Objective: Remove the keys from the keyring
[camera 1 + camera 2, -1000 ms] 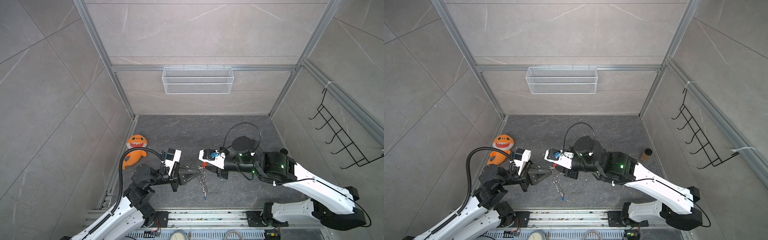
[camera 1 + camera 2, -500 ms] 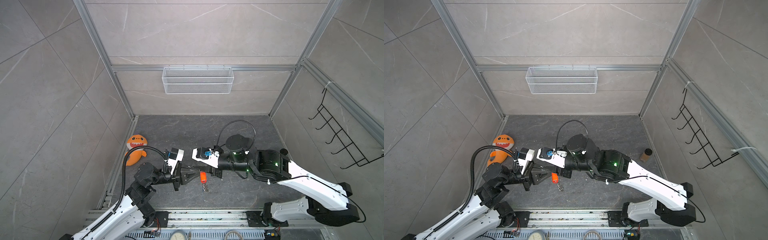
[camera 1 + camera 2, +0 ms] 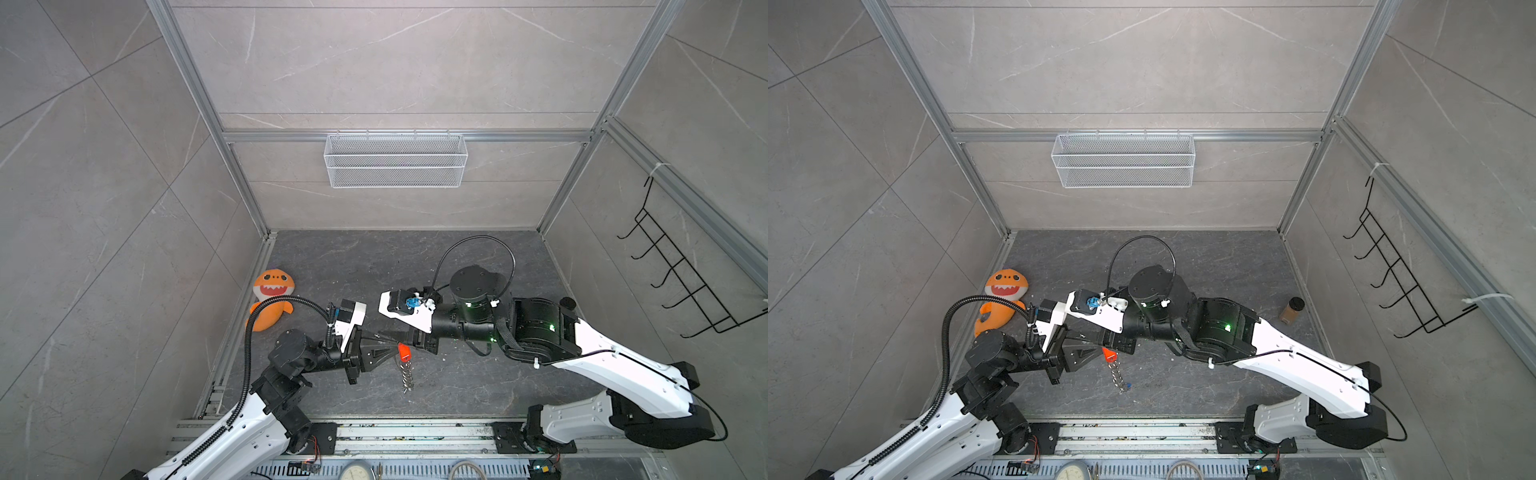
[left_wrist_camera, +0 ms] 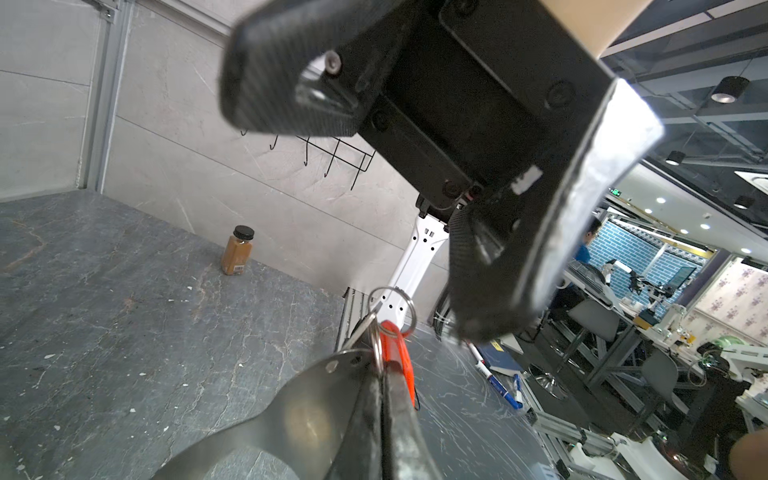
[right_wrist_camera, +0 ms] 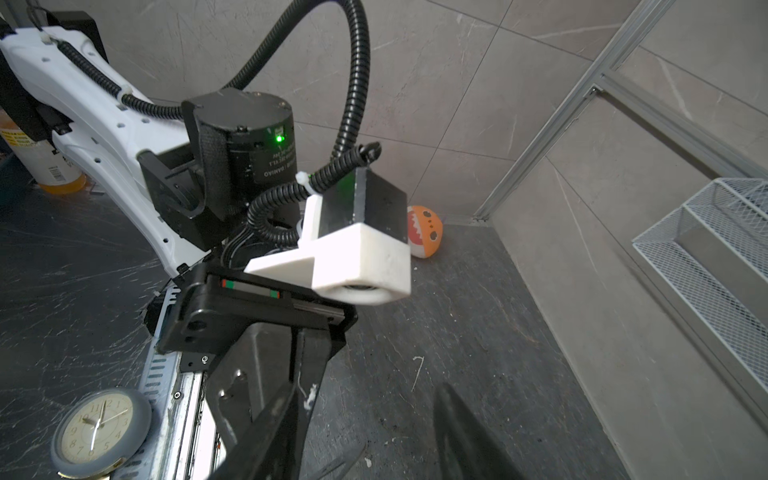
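Note:
My left gripper (image 3: 394,347) is shut on the keyring's top ring (image 4: 390,309), high over the floor near the front. In the left wrist view its jaws (image 4: 380,368) are pressed together on the metal. The red-tagged key (image 3: 404,352) lies against the left fingertips. Below it the chain of silvery rings (image 3: 406,376) hangs down to a blue-tagged key (image 3: 1128,385). My right gripper (image 3: 398,336) faces the left one from the right, open. Its fingers (image 4: 490,299) are above the left fingertips without touching the ring. Nothing is between the right fingers (image 5: 465,436).
An orange shark plush (image 3: 272,299) lies by the left wall. A brown spice jar (image 3: 1296,309) stands at the right wall. A wire basket (image 3: 395,160) hangs on the back wall, a black hook rack (image 3: 681,282) on the right wall. A clock (image 5: 99,432) lies on the front rail.
The right arm moved left up to the left gripper and its jaws widened. The red tag dropped from beside the right gripper and now hangs at the left fingertips.

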`<state>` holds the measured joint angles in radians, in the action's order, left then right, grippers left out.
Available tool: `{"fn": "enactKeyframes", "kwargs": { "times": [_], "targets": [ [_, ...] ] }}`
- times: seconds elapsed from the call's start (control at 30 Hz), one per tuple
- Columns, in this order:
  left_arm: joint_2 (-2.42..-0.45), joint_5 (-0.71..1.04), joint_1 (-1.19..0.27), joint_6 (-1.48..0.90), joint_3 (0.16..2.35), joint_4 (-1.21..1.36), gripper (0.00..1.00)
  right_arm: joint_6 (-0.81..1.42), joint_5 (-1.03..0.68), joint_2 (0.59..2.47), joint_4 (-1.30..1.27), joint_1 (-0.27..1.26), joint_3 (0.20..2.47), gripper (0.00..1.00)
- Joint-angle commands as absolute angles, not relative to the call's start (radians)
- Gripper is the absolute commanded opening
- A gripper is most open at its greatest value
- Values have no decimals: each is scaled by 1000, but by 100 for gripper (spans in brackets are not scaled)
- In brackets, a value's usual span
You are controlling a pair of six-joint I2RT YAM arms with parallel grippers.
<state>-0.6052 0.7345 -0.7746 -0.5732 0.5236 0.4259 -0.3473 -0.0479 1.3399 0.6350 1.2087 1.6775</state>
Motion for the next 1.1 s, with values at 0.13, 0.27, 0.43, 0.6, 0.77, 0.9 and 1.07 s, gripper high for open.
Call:
{"fn": "enactKeyframes", "kwargs": {
  "times": [0.13, 0.27, 0.43, 0.6, 0.77, 0.9, 1.07],
  "targets": [
    [-530, 650, -773, -557, 506, 513, 0, -284, 8, 1263, 532, 1215, 1632, 56],
    [-490, 615, -773, -547, 488, 539, 0, -233, 44, 1188, 477, 1215, 1547, 56],
    [-438, 569, -774, -522, 469, 573, 0, -169, 95, 1127, 467, 1215, 1468, 55],
    [-405, 568, -774, -511, 476, 567, 0, -130, 123, 1131, 573, 1215, 1455, 40],
    [-387, 571, -774, -498, 486, 539, 0, -108, -37, 1183, 618, 1216, 1449, 41],
    [-388, 572, -773, -506, 486, 540, 0, -107, -63, 1216, 603, 1219, 1456, 34],
    [-382, 568, -775, -495, 495, 506, 0, -113, -28, 1227, 603, 1229, 1471, 45]
  ]
}}
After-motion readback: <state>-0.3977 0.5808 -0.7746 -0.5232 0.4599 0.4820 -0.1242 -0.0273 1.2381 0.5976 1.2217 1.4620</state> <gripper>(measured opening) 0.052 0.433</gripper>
